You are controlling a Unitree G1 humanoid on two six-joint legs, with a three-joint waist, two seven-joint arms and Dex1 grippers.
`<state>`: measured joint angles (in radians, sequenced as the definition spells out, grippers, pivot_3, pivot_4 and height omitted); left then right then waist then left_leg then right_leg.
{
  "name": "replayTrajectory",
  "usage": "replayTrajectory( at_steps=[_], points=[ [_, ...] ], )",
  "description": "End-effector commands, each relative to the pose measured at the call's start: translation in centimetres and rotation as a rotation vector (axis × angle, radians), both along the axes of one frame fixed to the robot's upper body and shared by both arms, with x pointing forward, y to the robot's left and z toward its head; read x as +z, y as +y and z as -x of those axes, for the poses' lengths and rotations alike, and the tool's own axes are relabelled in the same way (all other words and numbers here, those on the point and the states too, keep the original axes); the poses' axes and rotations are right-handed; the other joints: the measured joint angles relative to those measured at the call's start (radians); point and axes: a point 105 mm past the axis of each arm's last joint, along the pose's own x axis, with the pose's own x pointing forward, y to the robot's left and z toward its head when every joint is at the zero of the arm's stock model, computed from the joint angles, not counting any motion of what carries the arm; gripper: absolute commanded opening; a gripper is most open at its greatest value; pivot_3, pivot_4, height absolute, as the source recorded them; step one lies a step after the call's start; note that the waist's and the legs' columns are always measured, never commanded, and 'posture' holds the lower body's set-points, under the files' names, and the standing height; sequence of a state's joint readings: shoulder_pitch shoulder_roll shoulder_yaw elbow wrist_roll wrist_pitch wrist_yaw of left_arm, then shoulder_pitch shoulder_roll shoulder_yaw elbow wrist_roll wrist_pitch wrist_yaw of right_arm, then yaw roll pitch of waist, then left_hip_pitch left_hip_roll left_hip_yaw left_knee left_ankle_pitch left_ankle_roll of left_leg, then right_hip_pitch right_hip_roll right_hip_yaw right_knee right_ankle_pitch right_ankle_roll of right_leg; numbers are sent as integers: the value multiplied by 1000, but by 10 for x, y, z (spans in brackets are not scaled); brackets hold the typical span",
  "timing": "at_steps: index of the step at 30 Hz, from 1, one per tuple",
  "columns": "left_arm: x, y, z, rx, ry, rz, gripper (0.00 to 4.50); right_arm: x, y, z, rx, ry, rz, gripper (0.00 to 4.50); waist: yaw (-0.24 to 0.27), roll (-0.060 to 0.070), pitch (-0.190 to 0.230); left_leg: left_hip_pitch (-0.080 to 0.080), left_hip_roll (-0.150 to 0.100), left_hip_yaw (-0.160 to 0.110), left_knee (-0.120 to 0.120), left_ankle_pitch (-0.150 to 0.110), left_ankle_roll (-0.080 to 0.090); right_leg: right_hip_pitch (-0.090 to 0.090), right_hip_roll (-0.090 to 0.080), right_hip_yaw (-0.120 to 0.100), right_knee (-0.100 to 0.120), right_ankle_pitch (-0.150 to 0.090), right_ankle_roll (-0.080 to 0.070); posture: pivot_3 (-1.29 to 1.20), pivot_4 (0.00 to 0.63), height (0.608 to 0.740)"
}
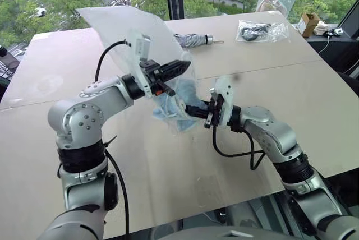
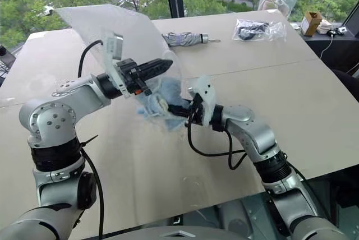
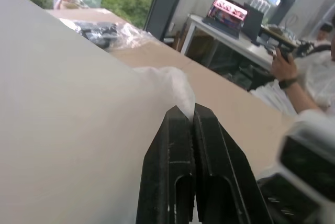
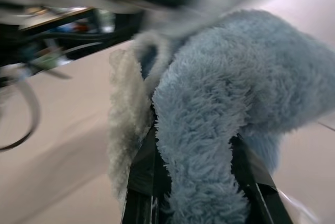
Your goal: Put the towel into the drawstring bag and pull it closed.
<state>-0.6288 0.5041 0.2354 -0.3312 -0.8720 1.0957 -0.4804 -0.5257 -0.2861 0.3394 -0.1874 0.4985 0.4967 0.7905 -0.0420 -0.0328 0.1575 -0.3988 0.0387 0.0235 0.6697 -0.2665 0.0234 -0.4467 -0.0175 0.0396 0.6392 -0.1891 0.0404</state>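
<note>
Light-blue terry pile bunches between the right gripper's (image 1: 190,109) two black fingers, which are closed on the towel (image 4: 220,109) and hold it above the table (image 1: 168,172), near the middle. The towel sits at or inside the lower part of the drawstring bag (image 1: 120,27); how far in I cannot tell. The thin translucent white bag hangs raised over the table from the left gripper (image 1: 182,66), whose fingers are pressed fully together on a fold of its fabric. Far across the table lie a folded grey umbrella (image 1: 193,40) and, to the right, a clear plastic bag (image 1: 262,31) with dark contents. A small cardboard box (image 1: 308,23) stands far right.
</note>
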Motion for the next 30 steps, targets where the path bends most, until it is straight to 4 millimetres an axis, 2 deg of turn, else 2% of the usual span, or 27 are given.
replayTrajectory(
  at_steps=[1, 2, 5, 7, 10, 15, 21, 26, 30],
  points=[
    [-1, 9, 0, 3, -25, -32, 0, 14, -2, 14, 99, -89, 20, 24, 2, 0, 0, 0, 0, 0, 0, 0, 0, 0, 0, 0, 0, 0, 0, 0, 150, 740],
    [-3, 9, 1, -6, -20, -37, 0, 13, -2, 14, 102, -93, 29, 24, 2, 0, 0, 0, 0, 0, 0, 0, 0, 0, 0, 0, 0, 0, 0, 0, 150, 740],
    [-8, 5, 10, -77, 8, -29, 0, 14, 1, -7, -30, -60, 0, 24, 1, 0, 0, 0, 0, 1, 1, 0, 0, 0, 0, 1, 0, 0, 0, 0, 150, 740],
    [-7, 2, 18, -129, 17, 5, 0, 7, 5, -16, -89, -31, -3, 24, 1, 0, 0, 0, 0, 1, 1, 0, 0, 0, 0, 1, 1, 0, 0, 0, 150, 740],
    [-9, 1, 27, -170, 42, 40, 0, 5, 10, -21, -139, 25, -63, 24, 2, 0, 0, 0, 0, 1, 1, 0, 0, 0, 0, 1, 1, 0, 0, 0, 150, 740],
    [-23, 3, 38, -198, 122, 53, 0, 32, 17, -27, -187, 137, -316, 24, 2, -1, 0, 0, 0, 1, 1, 0, -1, 0, -1, 1, 0, 0, 0, 0, 150, 740],
    [-28, 0, 45, -214, 162, 88, 0, 61, 10, -38, -201, 348, -633, 24, 5, 0, 0, 0, 0, 0, 1, 0, -1, 0, -1, 0, 1, 0, 0, 0, 150, 740],
    [-31, -6, 50, -229, 178, 104, 0, 83, 4, -38, -140, 487, -836, 24, 4, 0, 0, 0, -1, 0, 1, 0, -1, 0, -2, 0, 1, 0, 0, 0, 150, 740],
    [-33, -9, 51, -224, 184, 110, 0, 92, -1, -39, -102, 573, -924, 24, 1, 0, 0, 0, 0, 0, 1, 0, -1, 0, -1, 0, 1, 0, 0, 0, 150, 740]
  ],
)
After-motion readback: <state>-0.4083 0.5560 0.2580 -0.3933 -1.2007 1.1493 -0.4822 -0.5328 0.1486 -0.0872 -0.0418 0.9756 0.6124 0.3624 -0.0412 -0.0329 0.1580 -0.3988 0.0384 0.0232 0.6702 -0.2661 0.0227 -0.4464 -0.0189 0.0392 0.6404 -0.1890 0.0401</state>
